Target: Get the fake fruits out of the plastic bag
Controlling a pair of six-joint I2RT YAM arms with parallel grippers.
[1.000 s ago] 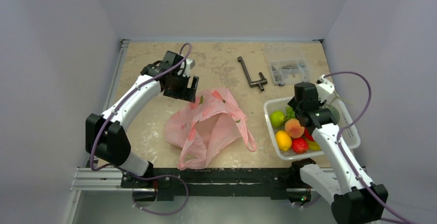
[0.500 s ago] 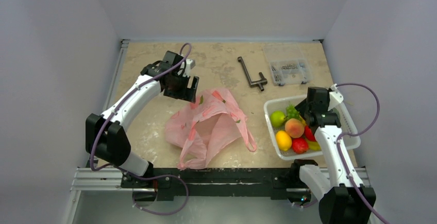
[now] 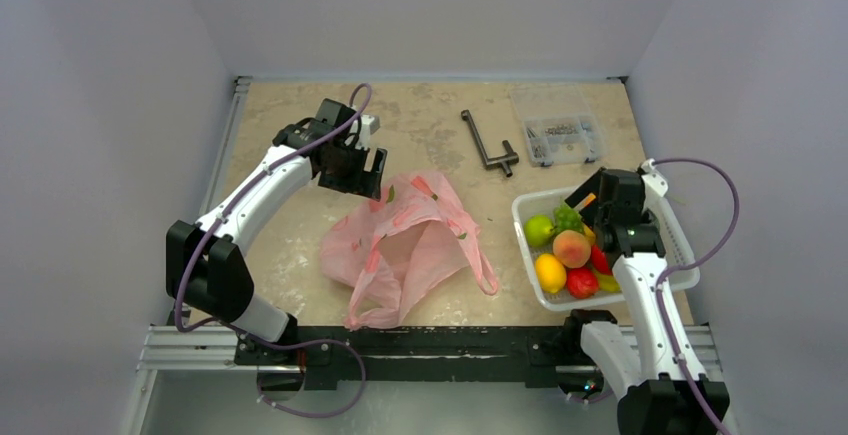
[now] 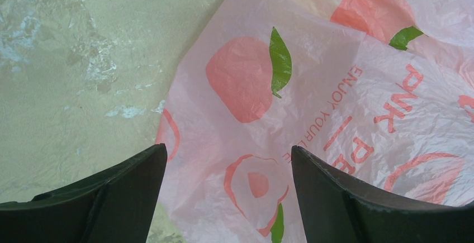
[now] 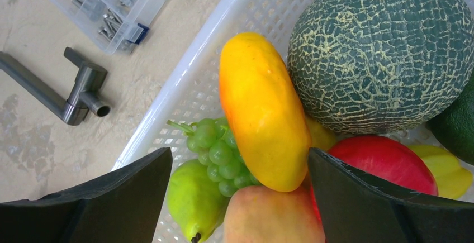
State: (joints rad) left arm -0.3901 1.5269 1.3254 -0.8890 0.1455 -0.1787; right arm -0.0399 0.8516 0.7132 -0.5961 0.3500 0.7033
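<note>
The pink plastic bag [image 3: 410, 245] lies crumpled and flat on the table; its printed film fills the left wrist view [image 4: 313, 98]. My left gripper [image 3: 358, 177] is open and empty, just above the bag's far left corner [image 4: 226, 151]. My right gripper [image 3: 600, 223] is open and empty, hovering over the fruits in the white basket [image 3: 523, 217]. The right wrist view shows my right gripper [image 5: 240, 153] above the green grape bunch [image 5: 218, 148], lime-green fruit [image 5: 193, 198], peach [image 5: 274, 218] and netted green melon [image 5: 385, 53]. The peach [image 3: 571, 248] and lime-green fruit [image 3: 538, 230] also show from above.
The basket [image 5: 184, 70] also holds an orange-yellow mango [image 5: 262, 109], a red fruit [image 5: 385, 162] and a yellow-orange fruit [image 3: 549, 272]. A grey metal handle [image 3: 487, 145] and a clear small-parts box [image 3: 560, 138] lie beyond the basket.
My right arm has shifted slightly, its gripper still over the basket. The left arm and the bag have not moved.
</note>
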